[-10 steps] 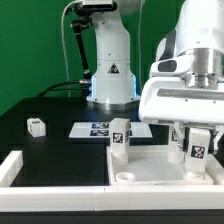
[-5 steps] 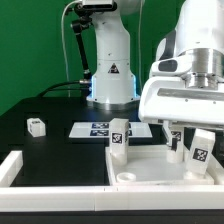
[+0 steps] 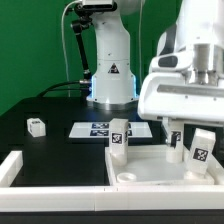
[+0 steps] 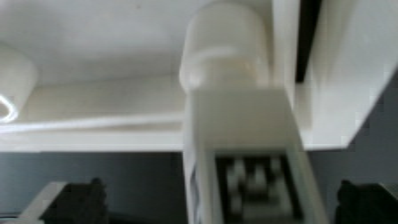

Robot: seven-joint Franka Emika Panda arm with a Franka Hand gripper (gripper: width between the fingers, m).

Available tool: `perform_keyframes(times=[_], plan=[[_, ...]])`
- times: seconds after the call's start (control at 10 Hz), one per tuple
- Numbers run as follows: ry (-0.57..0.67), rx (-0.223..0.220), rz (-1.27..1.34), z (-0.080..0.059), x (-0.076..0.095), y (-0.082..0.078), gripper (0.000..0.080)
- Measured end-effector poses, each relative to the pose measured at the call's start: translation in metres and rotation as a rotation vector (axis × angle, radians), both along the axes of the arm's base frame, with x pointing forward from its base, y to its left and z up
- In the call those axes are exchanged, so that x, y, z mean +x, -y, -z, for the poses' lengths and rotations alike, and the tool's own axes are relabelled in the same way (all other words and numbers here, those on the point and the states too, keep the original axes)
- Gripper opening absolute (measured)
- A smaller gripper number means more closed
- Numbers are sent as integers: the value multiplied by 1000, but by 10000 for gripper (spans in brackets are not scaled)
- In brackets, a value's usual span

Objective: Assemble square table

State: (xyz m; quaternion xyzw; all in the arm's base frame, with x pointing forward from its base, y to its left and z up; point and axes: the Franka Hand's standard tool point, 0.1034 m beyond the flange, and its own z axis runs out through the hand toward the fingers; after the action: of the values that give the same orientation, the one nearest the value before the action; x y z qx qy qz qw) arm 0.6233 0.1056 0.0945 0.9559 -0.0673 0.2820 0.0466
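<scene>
The square table top [image 3: 150,165] lies hollow side up at the front of the exterior view. One tagged white leg [image 3: 120,139] stands upright in its far left corner. A second tagged leg [image 3: 199,151] stands at the near right corner, slightly tilted. My gripper [image 3: 195,140] hangs over this leg, its fingers on either side. In the wrist view the leg [image 4: 231,70] runs up the middle over the top's rim [image 4: 107,125]. The dark fingers [image 4: 71,200] stand apart from the leg with gaps, so the gripper [image 4: 222,200] is open. A loose leg [image 3: 37,126] lies at the exterior view's left.
The marker board [image 3: 98,130] lies behind the table top. A long low white rail [image 3: 10,168] runs along the front left. The arm's base [image 3: 110,70] stands at the back, with a black cable beside it.
My gripper has stayed nearly in place. The right leg stays in its corner and the other parts have not moved.
</scene>
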Motion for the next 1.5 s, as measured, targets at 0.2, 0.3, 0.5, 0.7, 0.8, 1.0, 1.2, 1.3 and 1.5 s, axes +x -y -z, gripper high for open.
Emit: perform_keyframes(times=[0.2,0.3,0.5,0.7,0.8,1.0,1.2,1.3,1.5], plan=[[-93,60,45,-9,8,13,649],[-156,80,58,-7,7,13,649],[-291,108,86,-3,4,12,649],[-331,123,101,-5,10,10,649],[-331,122,103,-1,7,10,649],[-334,124,105,0,6,7,649],[-332,136,135,0,6,7,639],[-331,138,139,0,6,8,639],[-314,202,295,1,6,7,283]])
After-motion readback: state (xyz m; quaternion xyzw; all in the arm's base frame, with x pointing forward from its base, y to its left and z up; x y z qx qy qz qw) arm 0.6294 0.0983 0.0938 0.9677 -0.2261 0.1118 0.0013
